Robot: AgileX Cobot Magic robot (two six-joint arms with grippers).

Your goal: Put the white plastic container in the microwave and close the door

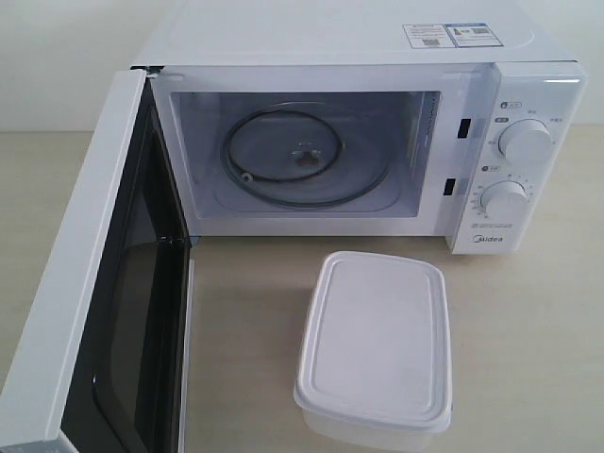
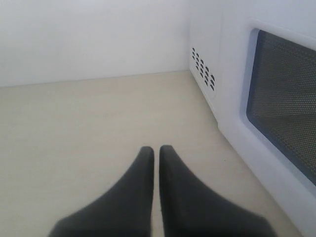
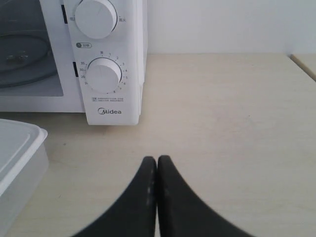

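The white plastic container (image 1: 376, 344) sits lidded on the table just in front of the microwave (image 1: 359, 38); a corner of the container (image 3: 17, 158) shows in the right wrist view. The microwave's cavity is exposed, with the glass turntable (image 1: 304, 159) inside. The door (image 1: 94, 302) stands swung out to the left, its dark window (image 2: 286, 98) seen from outside in the left wrist view. My left gripper (image 2: 156, 149) is shut and empty, beside the door's outer face. My right gripper (image 3: 157, 159) is shut and empty, right of the container, facing the dials (image 3: 103, 75). Neither gripper shows in the exterior view.
A beige table (image 1: 528, 311) carries everything. A white wall (image 2: 94, 34) stands behind the microwave. Vent holes (image 2: 203, 74) mark the microwave's left side. The table's far right edge (image 3: 302, 64) shows in the right wrist view.
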